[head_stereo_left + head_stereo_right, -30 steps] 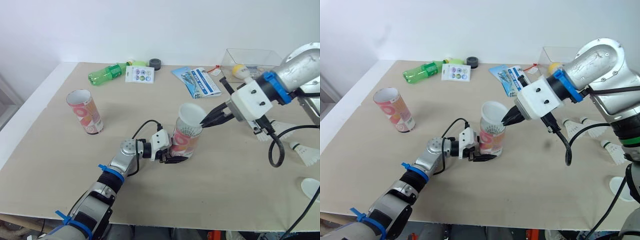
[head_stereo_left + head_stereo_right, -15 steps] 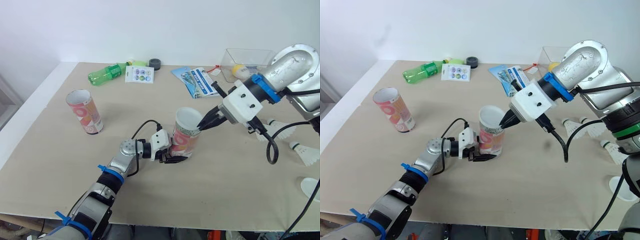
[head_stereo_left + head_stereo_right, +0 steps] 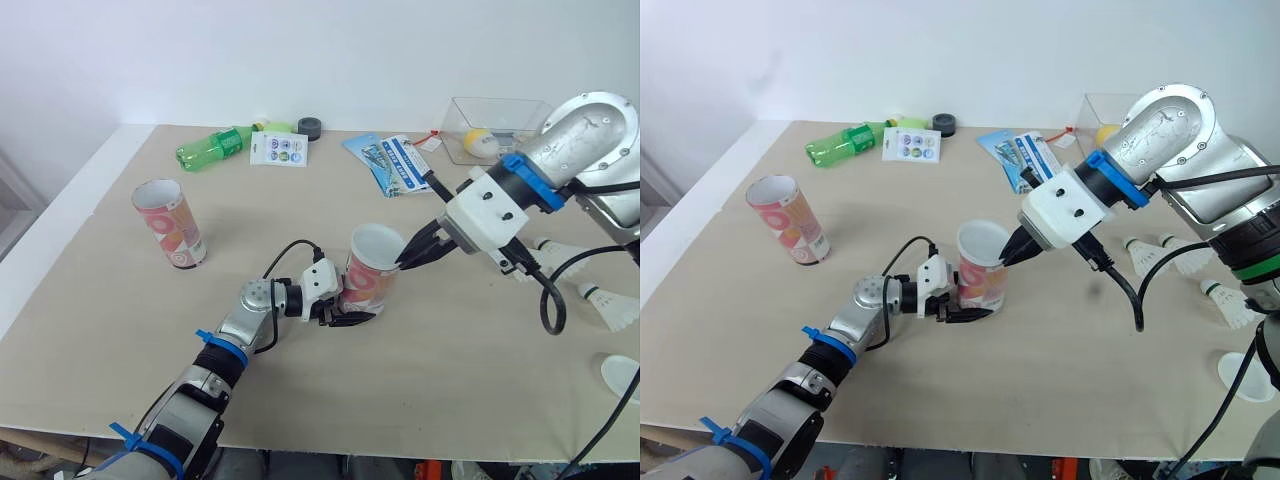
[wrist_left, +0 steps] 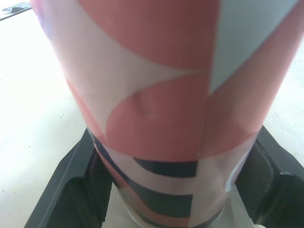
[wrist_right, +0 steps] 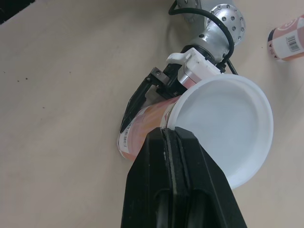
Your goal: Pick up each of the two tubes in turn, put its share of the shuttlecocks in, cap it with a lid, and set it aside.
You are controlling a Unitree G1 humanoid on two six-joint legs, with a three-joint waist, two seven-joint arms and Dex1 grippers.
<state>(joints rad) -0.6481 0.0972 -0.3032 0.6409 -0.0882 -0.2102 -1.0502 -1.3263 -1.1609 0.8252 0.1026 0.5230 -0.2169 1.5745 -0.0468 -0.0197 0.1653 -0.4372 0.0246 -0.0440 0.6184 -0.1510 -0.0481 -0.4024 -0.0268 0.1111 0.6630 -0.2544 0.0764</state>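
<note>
A pink patterned tube (image 3: pixel 366 288) stands upright at the table's middle, with my left gripper (image 3: pixel 340 306) shut around its lower part. In the left wrist view both black fingers (image 4: pixel 71 190) press the tube (image 4: pixel 156 95) from either side. My right gripper (image 3: pixel 405 262) is shut on the rim of a white lid (image 3: pixel 378 245), which rests slightly tilted over the tube's mouth; the right wrist view looks into the lid (image 5: pixel 228 137). A second open tube (image 3: pixel 170 223) stands far left. Three shuttlecocks (image 3: pixel 560 255) (image 3: pixel 610 305) lie at the right.
Another white lid (image 3: pixel 622 375) lies near the right edge. A clear box (image 3: pixel 495 125) with a yellow ball stands back right. A green bottle (image 3: pixel 215 147), a card (image 3: pixel 280 148), a black cap (image 3: pixel 310 127) and a blue leaflet (image 3: pixel 395 162) line the back.
My right gripper has brought the lid down and a little left, from tilted above the tube to resting on its mouth. The left gripper and tube have stayed put.
</note>
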